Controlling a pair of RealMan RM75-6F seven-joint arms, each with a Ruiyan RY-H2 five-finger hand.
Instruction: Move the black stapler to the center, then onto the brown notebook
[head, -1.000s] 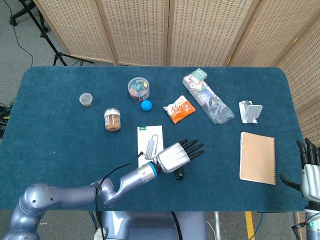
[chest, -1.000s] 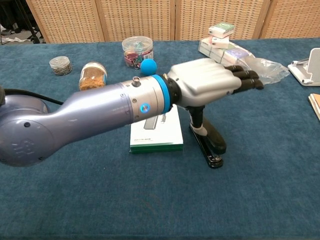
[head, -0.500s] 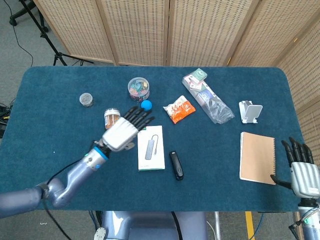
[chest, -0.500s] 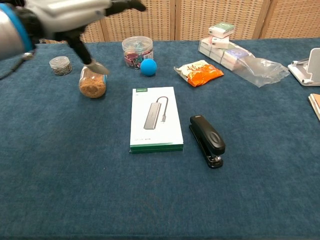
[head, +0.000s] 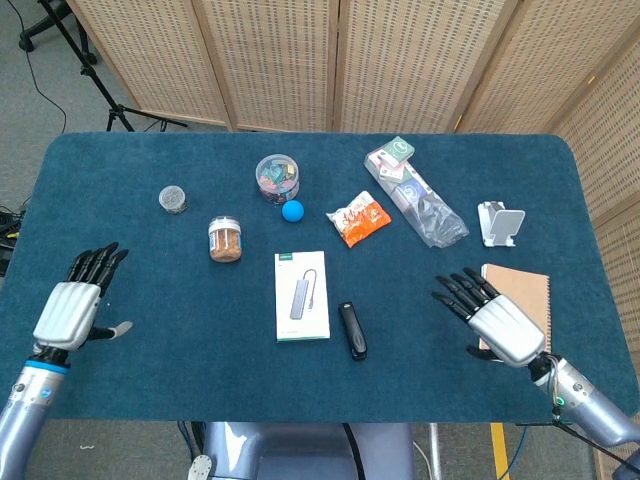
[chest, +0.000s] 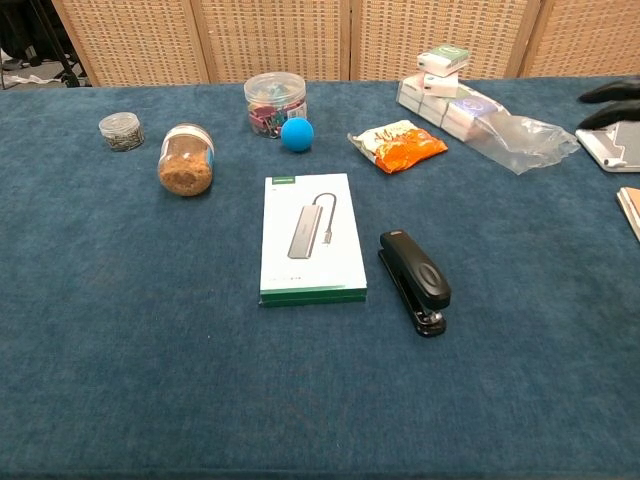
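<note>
The black stapler (head: 352, 329) lies flat near the table's middle, just right of a white box (head: 302, 295); the chest view shows the stapler (chest: 415, 280) untouched. The brown notebook (head: 528, 292) lies at the right, partly covered by my right hand (head: 495, 320), which hovers open with fingers spread toward the stapler, well apart from it. Only this hand's dark fingertips (chest: 610, 92) show in the chest view, at the right edge. My left hand (head: 75, 305) is open at the far left edge of the table, holding nothing.
A spice jar (head: 226, 239), a small grey-lidded jar (head: 173, 199), a clip tub (head: 277, 176), a blue ball (head: 292, 210), an orange snack bag (head: 359, 220), a plastic bag of boxes (head: 412, 190) and a white phone stand (head: 498, 221) fill the back half.
My left hand has let go of the stapler and swung back to the far left edge. My right hand has come in from the right edge over the notebook.
</note>
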